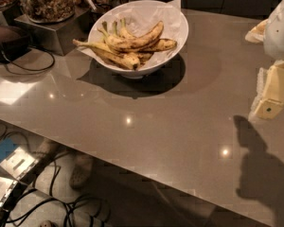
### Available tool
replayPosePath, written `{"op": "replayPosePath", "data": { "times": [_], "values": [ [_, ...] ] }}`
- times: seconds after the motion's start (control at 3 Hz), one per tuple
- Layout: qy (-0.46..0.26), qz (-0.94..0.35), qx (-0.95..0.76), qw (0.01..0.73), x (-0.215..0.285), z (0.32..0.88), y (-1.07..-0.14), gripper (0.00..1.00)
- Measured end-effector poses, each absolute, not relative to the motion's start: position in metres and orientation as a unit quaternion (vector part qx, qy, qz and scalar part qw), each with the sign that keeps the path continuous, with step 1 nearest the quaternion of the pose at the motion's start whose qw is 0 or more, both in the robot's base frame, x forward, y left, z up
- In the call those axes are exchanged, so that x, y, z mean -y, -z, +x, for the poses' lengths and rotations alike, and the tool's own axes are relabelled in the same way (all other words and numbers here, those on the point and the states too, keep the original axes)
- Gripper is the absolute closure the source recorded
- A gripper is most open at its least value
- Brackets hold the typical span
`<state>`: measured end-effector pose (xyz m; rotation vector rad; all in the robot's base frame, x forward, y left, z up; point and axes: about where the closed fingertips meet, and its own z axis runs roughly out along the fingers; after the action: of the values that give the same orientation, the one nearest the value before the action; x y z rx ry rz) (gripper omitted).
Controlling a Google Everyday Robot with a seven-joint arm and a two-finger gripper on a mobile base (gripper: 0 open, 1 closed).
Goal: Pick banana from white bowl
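Speckled banana (135,41) in white bowl (157,64), gripper (270,98) far right

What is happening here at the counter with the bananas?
A one-arm robot is set to pick a banana out of a bowl, but it has not reached it yet. The gripper hangs at the right edge of the view, above the grey counter and well apart from the white bowl. The banana, large and curved, lies on top of the other bananas in the bowl, untouched.

Gripper (273,96) partly beyond right edge
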<state>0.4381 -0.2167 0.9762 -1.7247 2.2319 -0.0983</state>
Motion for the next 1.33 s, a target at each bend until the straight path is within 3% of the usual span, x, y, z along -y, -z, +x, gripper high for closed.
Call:
{"op": "replayPosePath", "data": {
  "times": [0.67,1.33],
  "values": [
    [0.042,-0.597,-0.783,0.173,0.207,0.455,-0.987,0.0],
    [0.065,-0.634,-0.757,0.145,0.155,0.521,-0.997,0.0]
  ]
}}
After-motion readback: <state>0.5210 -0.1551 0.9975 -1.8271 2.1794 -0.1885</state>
